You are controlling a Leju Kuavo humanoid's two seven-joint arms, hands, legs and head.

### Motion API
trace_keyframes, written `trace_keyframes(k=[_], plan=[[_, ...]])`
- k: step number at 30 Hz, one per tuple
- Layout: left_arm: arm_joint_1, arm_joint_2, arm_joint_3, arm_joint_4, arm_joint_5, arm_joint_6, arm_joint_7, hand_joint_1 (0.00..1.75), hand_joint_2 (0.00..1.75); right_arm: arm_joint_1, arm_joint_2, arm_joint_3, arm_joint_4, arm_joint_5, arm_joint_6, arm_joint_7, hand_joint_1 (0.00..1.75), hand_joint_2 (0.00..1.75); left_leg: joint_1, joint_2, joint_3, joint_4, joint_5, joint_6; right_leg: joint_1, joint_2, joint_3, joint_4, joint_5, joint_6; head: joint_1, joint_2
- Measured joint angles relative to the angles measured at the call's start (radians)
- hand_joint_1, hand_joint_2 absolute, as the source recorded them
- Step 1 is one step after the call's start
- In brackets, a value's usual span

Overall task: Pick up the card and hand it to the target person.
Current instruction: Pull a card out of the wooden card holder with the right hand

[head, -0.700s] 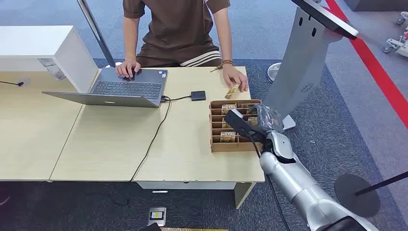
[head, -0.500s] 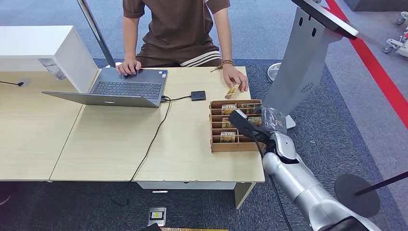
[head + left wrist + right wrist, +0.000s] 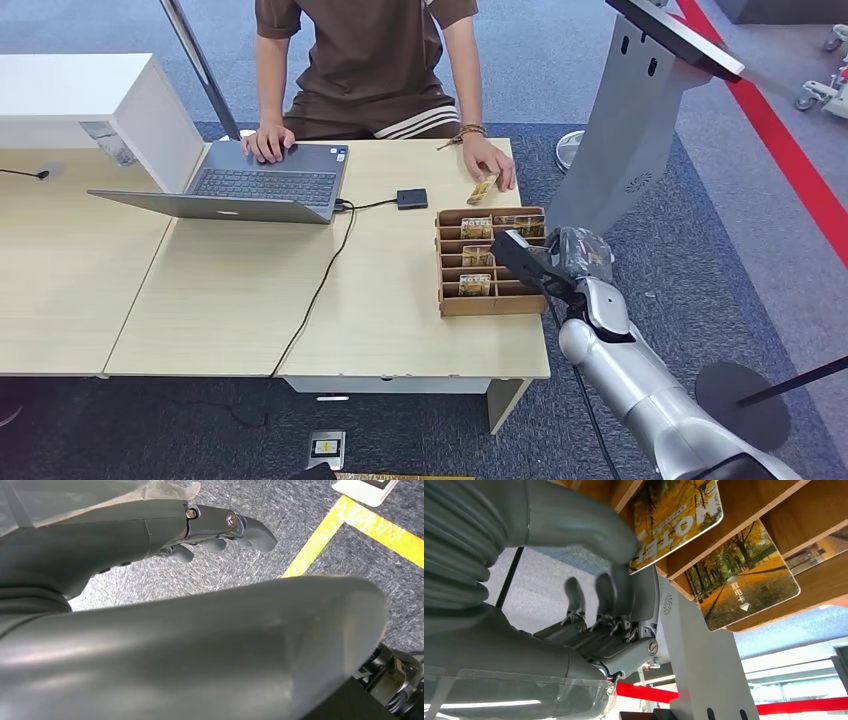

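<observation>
1. We see our right hand (image 3: 540, 262) at the right end of the wooden card rack (image 3: 487, 262), which sits near the right edge of the tabletop (image 3: 230, 300). It comes in from the side, probably because the slots are easiest to reach from there.

2. In the right wrist view, the thick thumb (image 3: 589, 525) lies against the edge of a hotel card (image 3: 676, 517) with an autumn-tree print, and the darker fingers (image 3: 596, 597) curl below it. We cannot tell whether the card is actually pinched or only touched.

3. A second card (image 3: 744, 577) with the same kind of print stands in the neighbouring slot. The cards lean out past the wooden dividers, which leaves an edge free to take hold of.

4. Our left hand (image 3: 220, 530) hangs over the grey carpet with its fingers curled loosely and nothing in them; we judge it is kept out of the way because the job needs one arm.

5. The person (image 3: 370, 60) sits at the far side, one hand on the laptop (image 3: 250, 185) and the other hand (image 3: 490, 160) resting on a loose card (image 3: 482, 189) just beyond the rack, a short reach for the handover.
</observation>
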Motion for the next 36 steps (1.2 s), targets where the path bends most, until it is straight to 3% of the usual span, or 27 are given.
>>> trace_keyframes(k=[15,20,36], plan=[[-0.001,0.0,0.0,0.0,0.0,-0.001,0.0,0.0,0.0,0.002,-0.002,-0.001,-0.004,0.002,-0.001,0.002,1.61,1.75,0.0,0.0,0.0,0.0,0.0,0.0,0.0,0.0,0.0,0.0,0.0,0.0,0.0,0.0],[-0.002,0.0,0.0,0.0,0.0,-0.006,0.003,0.0,0.0,0.007,-0.005,-0.006,-0.025,0.008,0.001,0.007,1.74,1.75,0.0,0.0,0.0,0.0,0.0,0.0,0.0,0.0,0.0,0.0,0.0,0.0,0.0,0.0],[-0.001,0.0,0.0,0.0,-0.009,-0.002,0.0,0.0,0.0,0.018,-0.018,-0.022,-0.115,0.038,-0.008,0.022,1.75,1.75,0.0,0.0,0.0,0.0,0.0,0.0,0.0,0.0,0.0,0.0,0.0,0.0,0.0,0.0]])
